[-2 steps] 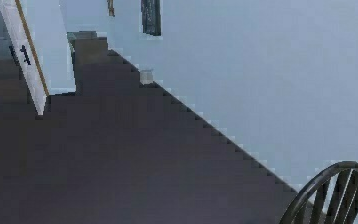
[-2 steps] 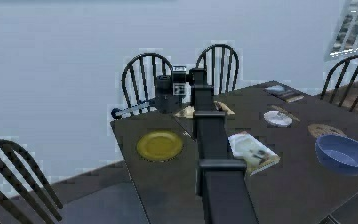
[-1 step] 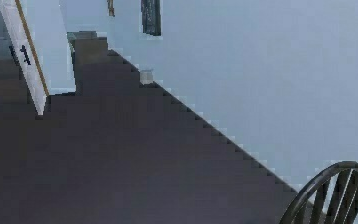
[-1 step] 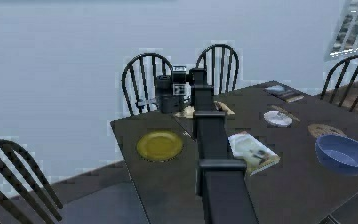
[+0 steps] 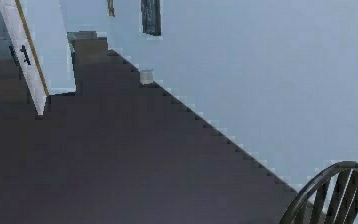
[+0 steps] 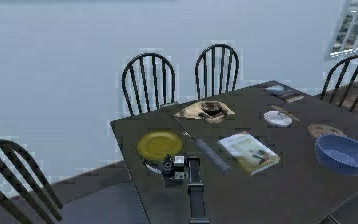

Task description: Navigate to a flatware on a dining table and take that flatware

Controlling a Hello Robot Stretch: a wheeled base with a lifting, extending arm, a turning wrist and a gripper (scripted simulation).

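A dark dining table [image 6: 287, 185] spreads across the arm side view's right half. Near its left end lies a yellow plate [image 6: 159, 146]. Right of the plate lies a long grey strip [image 6: 212, 156], shaped like a piece of flatware. The arm [image 6: 197, 195] rises from the bottom edge over the table's near left part. My gripper [image 6: 171, 167] sits at the arm's far end, just below the yellow plate and left of the grey strip. I cannot tell whether it holds anything.
Also on the table are a book [image 6: 249, 152], a blue bowl [image 6: 343, 152], a small white dish [image 6: 278, 118] and a plate of food [image 6: 205, 110]. Dark chairs [image 6: 149, 80] [image 6: 217, 68] [image 6: 17, 180] surround it. In the forward view, dark floor runs past a white door [image 5: 37, 50] and a chair back [image 5: 332, 195].
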